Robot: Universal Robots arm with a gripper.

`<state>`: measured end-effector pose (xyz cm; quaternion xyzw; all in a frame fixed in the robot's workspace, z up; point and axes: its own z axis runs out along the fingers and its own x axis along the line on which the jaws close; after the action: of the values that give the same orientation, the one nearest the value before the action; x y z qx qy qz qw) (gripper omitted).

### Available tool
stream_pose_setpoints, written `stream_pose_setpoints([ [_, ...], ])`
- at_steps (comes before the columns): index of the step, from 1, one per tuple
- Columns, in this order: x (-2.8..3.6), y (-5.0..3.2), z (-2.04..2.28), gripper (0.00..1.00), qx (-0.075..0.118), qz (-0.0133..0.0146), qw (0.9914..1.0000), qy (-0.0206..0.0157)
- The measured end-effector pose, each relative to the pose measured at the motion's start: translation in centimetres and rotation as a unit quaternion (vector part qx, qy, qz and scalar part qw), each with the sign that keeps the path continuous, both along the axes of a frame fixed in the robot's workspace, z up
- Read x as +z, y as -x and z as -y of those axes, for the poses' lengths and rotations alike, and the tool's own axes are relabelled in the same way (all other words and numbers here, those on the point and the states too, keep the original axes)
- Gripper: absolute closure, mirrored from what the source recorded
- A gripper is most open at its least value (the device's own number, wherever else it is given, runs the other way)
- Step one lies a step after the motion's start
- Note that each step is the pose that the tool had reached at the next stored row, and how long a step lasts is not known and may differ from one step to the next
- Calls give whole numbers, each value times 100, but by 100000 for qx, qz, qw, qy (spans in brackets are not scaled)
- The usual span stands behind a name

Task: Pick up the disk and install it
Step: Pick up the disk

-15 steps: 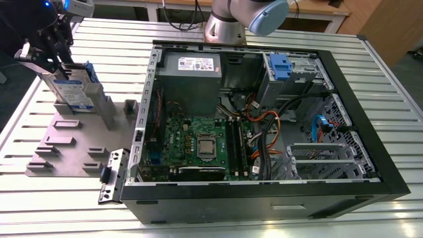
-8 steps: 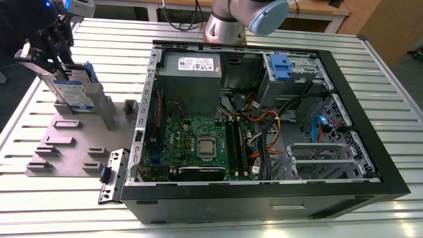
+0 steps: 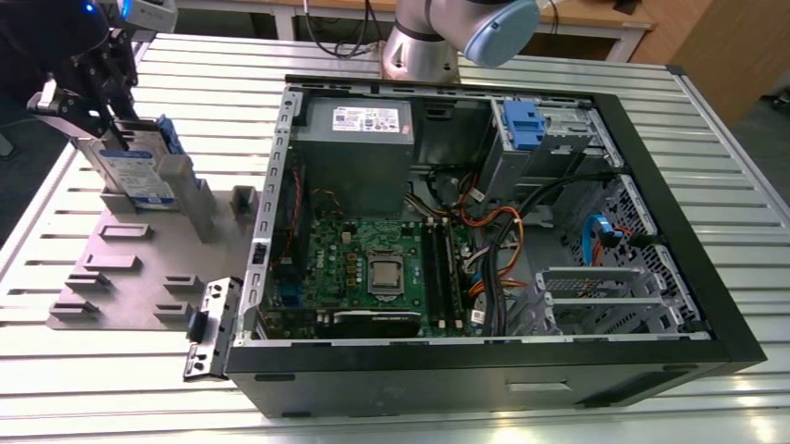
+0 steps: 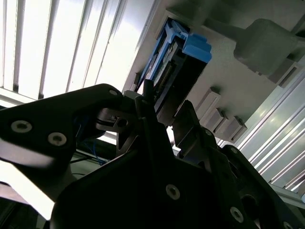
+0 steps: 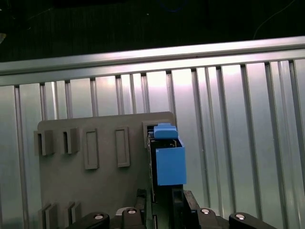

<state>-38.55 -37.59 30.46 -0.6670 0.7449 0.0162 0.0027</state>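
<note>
**Disk standing in fixture plate, end effector closed on it**

One slatted metal bench (image 3: 716,102) carries everything; on it sits one open black computer case (image 3: 494,384), lying on its side with the interior facing up; one robot arm (image 3: 426,42) rises behind the case. Inside the case: one green motherboard (image 3: 370,268); one grey power-supply box (image 3: 358,148) with a white sticker; one grey drive cage (image 3: 561,139) with a blue latch, at the exterior view's right of the power supply.

One grey fixture plate (image 3: 136,268) lies flat on the bench just beside the case, at the exterior view's left; it carries several raised grey blocks.

One disk (image 3: 133,171) noted; it stands on edge at the far corner of the plate, well apart from the drive cage. Its long axis reads as near upright in the exterior view; the white-and-blue labelled face is vertical, and the blue carrier edge is on the side towards the case. In both wrist views the blue tab (image 5: 170,164) marks the disk (image 4: 183,71) against the plate.

One end effector (image 3: 105,129) sits over the disk's upper end; in both wrist views its black fingers (image 5: 177,195) flank the disk and appear clamped on its two faces.
</note>
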Motion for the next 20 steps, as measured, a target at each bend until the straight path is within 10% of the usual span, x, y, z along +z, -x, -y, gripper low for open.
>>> stream_pose_setpoints([
  [16,0,0,0,65,93,-2,100000,69],
  [20,-1,0,0,65,2873,4,99959,66],
])
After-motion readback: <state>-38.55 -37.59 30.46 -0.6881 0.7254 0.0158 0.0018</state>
